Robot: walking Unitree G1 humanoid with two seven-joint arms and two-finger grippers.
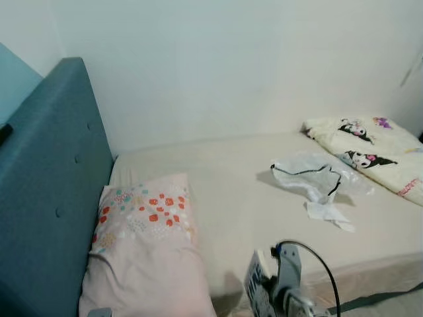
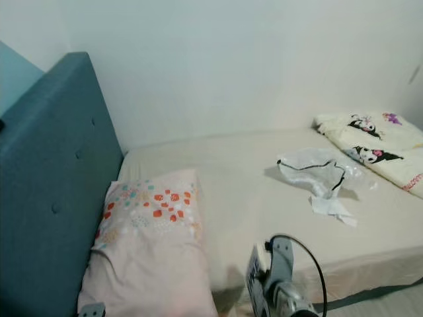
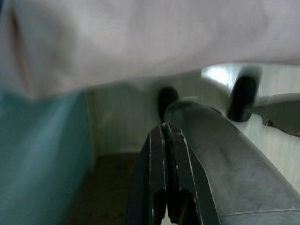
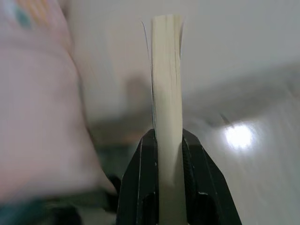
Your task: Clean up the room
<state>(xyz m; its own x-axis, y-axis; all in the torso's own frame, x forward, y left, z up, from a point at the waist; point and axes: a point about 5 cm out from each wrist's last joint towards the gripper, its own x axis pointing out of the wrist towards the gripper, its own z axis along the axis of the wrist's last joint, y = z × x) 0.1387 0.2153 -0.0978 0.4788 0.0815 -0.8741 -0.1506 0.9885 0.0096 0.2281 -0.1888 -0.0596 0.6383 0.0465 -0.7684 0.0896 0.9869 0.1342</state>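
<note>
Our right gripper (image 4: 167, 140) sits low at the bed's near edge, fingers (image 4: 136, 168) clamped on the open page-edge side of a thick book (image 4: 166, 84) held edge-on; from the head its cover (image 1: 258, 290) shows blue print, too blurred to read. Our left gripper (image 3: 166, 140) hangs beside the bed frame under the pillow's overhang, fingers pressed together on nothing. Outward: a pink pillow (image 1: 142, 244) with orange and teal dots lies against the teal headboard (image 1: 46, 191); mid-mattress, well apart from it, a crumpled clear plastic bag (image 1: 317, 175) with a scrap of white paper (image 1: 327, 212) just beside it; at the far right a folded cream blanket (image 1: 377, 148) printed with a cartoon character, no legible words. We judge the step in hand is carrying the book off to wherever it belongs, a place we cannot see here. To do it well: keep the grip firm so the pages do not fan, hold it upright, clear the mattress edge before turning. Bag and paper look like rubbish left to collect.
</note>
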